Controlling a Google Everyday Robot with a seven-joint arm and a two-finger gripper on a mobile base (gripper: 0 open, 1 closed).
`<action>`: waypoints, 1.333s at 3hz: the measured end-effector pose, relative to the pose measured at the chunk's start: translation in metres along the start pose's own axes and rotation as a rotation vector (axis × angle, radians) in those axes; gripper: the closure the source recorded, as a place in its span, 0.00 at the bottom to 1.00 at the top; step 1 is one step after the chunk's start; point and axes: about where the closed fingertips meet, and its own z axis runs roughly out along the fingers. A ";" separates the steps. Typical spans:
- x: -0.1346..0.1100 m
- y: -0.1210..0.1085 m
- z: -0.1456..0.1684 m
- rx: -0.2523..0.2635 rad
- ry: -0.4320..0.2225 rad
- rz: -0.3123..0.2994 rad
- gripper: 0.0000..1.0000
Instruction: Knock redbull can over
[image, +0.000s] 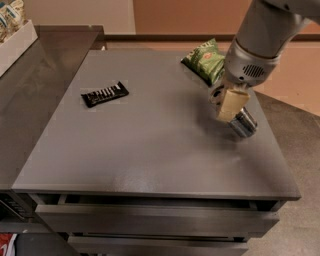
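The redbull can (243, 123) is at the right side of the grey table (150, 155). It is a dark grey-silver can, tipped well over, with one round end pointing down and to the right. My gripper (226, 103) hangs from the grey arm (260, 40) that comes in from the upper right. It sits right against the can's middle and hides part of the can. It grips nothing that I can see.
A green snack bag (206, 59) lies just behind the gripper, at the table's far right. A black snack bar (104, 93) lies at the left. A darker counter (30, 100) with a white tray (15, 42) adjoins on the left. Drawers (150, 217) are below the front edge.
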 end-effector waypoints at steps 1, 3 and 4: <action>-0.010 -0.005 0.009 0.006 0.058 -0.024 0.35; -0.016 -0.002 0.040 -0.008 0.095 -0.049 0.00; -0.016 -0.002 0.040 -0.008 0.094 -0.049 0.00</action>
